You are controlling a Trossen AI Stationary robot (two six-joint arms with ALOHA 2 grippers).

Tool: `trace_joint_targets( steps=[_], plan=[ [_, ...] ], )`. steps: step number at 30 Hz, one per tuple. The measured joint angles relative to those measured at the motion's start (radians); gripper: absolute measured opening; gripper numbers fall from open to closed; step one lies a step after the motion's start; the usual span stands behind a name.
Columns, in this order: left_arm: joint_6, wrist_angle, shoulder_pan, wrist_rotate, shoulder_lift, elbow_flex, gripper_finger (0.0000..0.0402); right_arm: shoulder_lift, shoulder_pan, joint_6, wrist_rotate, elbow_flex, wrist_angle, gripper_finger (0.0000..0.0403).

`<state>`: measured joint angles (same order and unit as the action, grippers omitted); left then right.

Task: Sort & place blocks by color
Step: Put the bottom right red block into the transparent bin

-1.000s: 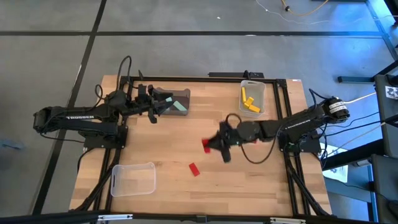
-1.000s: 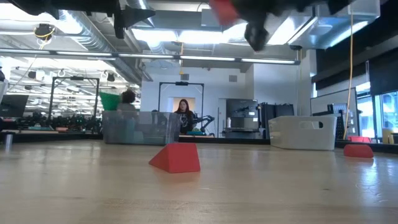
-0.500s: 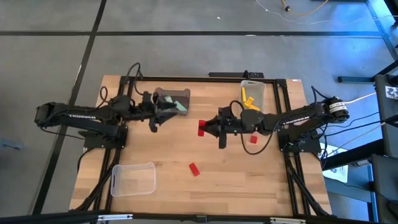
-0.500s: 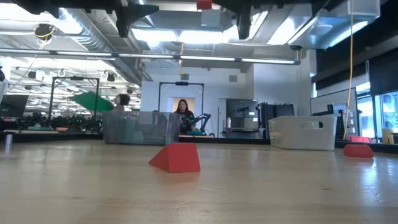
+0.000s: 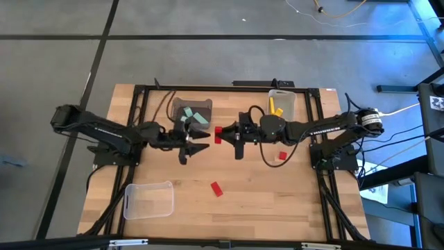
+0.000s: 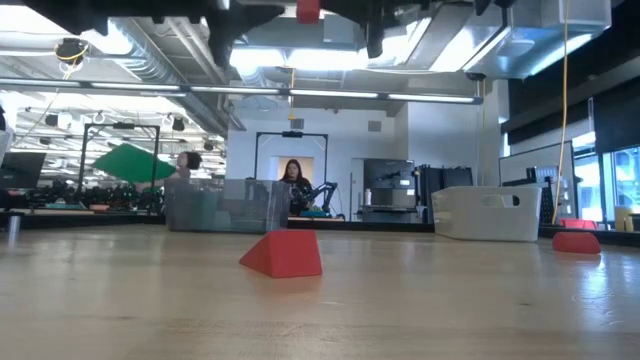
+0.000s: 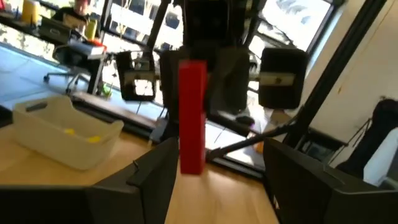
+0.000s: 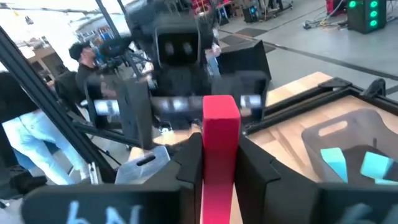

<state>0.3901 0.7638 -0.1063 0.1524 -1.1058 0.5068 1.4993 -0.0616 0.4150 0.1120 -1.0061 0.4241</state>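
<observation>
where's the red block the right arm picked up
In the high view the red block is held in the right gripper above the table's middle, facing the open left gripper, beside the bin of green blocks.

Left end effector (image 5: 199, 141) faces right end effector (image 5: 225, 133), narrow gap between.

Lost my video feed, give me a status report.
Right gripper shut on red block, mid-table, raised. Left gripper open, facing it, close. Two red blocks on table. Nothing between.
</observation>
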Motion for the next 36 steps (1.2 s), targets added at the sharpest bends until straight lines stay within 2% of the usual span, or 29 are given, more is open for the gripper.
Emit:
trace_joint_targets(
  steps=[9, 14, 18, 23, 29, 34, 36],
  plan=[
    [0.019, 0.01, -0.005, 0.047, -0.142, 0.089, 0.0228, 0.012, -0.003, 0.003, -0.016, -0.001, 0.056, 0.0058],
    [0.001, 0.008, 0.012, -0.003, -0.206, 0.156, 0.0228, 0.012, -0.003, 0.001, -0.016, -0.001, 0.054, 0.0058],
    [0.012, -0.007, 0.017, -0.026, -0.215, 0.165, 0.0221, 0.012, -0.003, 0.0, -0.018, -0.001, 0.057, 0.0058],
    [0.02, -0.072, 0.017, -0.016, -0.199, 0.165, 0.0164, 0.012, -0.003, -0.002, -0.021, -0.001, 0.041, 0.0058],
    [0.018, -0.078, 0.016, -0.028, -0.199, 0.165, 0.0046, 0.012, -0.003, -0.003, -0.05, -0.001, 0.03, 0.0058],
    [0.018, -0.086, 0.016, -0.025, -0.199, 0.165, 0.0047, 0.012, 0.0, -0.009, -0.098, -0.001, 0.029, 0.006],
    [0.017, -0.093, 0.016, -0.024, -0.199, 0.165, 0.0047, 0.012, -0.001, -0.004, -0.097, -0.001, 0.025, 0.009]
  ],
)
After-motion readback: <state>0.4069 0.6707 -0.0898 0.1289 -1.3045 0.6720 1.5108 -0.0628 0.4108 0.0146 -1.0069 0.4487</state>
